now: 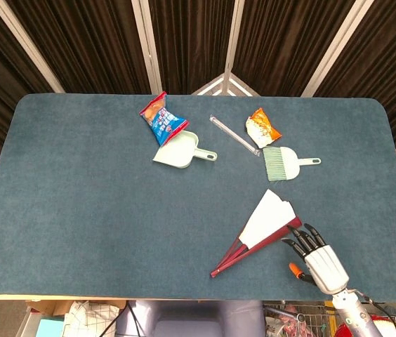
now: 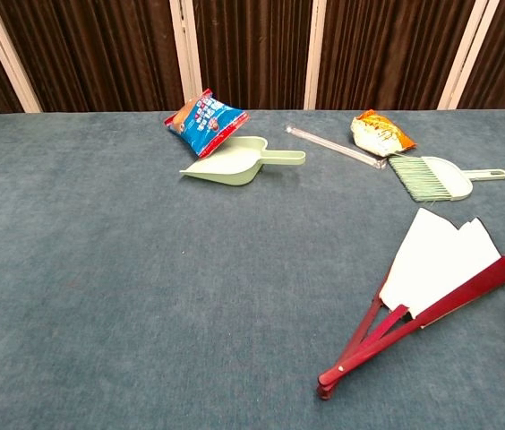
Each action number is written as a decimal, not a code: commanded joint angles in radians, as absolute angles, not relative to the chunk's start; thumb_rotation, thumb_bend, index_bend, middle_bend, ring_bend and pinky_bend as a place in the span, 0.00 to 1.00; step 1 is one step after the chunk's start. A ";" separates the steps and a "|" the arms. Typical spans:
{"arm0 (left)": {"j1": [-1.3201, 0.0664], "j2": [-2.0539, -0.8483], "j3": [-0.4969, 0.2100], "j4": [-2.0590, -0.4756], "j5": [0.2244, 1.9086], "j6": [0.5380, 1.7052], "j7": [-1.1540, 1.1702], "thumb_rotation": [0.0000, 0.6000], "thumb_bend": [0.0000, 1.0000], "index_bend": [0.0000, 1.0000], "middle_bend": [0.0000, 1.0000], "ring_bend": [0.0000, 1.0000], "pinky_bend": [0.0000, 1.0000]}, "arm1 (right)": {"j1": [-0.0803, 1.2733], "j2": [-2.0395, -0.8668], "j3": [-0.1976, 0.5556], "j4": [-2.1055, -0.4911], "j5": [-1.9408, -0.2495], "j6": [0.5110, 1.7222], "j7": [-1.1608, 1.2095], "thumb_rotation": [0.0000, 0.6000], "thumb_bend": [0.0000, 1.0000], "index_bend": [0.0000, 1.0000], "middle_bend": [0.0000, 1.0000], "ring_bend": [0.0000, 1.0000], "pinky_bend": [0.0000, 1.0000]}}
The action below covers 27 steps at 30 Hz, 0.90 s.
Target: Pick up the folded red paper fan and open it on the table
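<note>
The fan [image 1: 261, 233] lies partly spread near the table's front edge; the right hand [image 1: 315, 258], fingers apart and empty, sits just beside its wide end.

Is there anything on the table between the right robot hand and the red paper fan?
No. In the head view, only bare blue tabletop separates the right robot hand from the red paper fan; its fingertips almost reach the fan's red edge.

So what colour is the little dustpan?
Pale mint green. The dustpan shows best in the chest view.
</note>
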<state>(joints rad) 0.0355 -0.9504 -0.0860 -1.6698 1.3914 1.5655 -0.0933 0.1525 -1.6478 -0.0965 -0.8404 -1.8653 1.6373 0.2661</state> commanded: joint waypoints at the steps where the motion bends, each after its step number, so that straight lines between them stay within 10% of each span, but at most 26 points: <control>1: 0.034 -0.951 -0.086 -1.670 1.390 1.564 -0.091 1.00 0.32 0.04 0.00 0.00 0.00 | 0.151 -1.672 -0.112 -0.807 -1.872 1.633 0.265 1.00 0.32 0.23 0.11 0.20 0.12; 15: 0.027 -0.957 -0.088 -1.673 1.376 1.548 -0.069 1.00 0.32 0.05 0.00 0.00 0.00 | 0.179 -1.743 -0.122 -0.730 -1.878 1.619 0.233 1.00 0.32 0.17 0.06 0.15 0.12; 27: 0.022 -0.961 -0.091 -1.673 1.364 1.538 -0.055 1.00 0.32 0.05 0.00 0.00 0.00 | 0.218 -1.788 -0.126 -0.696 -1.882 1.601 0.220 1.00 0.32 0.31 0.06 0.15 0.12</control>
<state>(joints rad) 0.0223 -0.9604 -0.0911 -1.6732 1.3643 1.5388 -0.0560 0.2153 -1.7839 -0.1252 -0.6989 -1.8827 1.6032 0.2186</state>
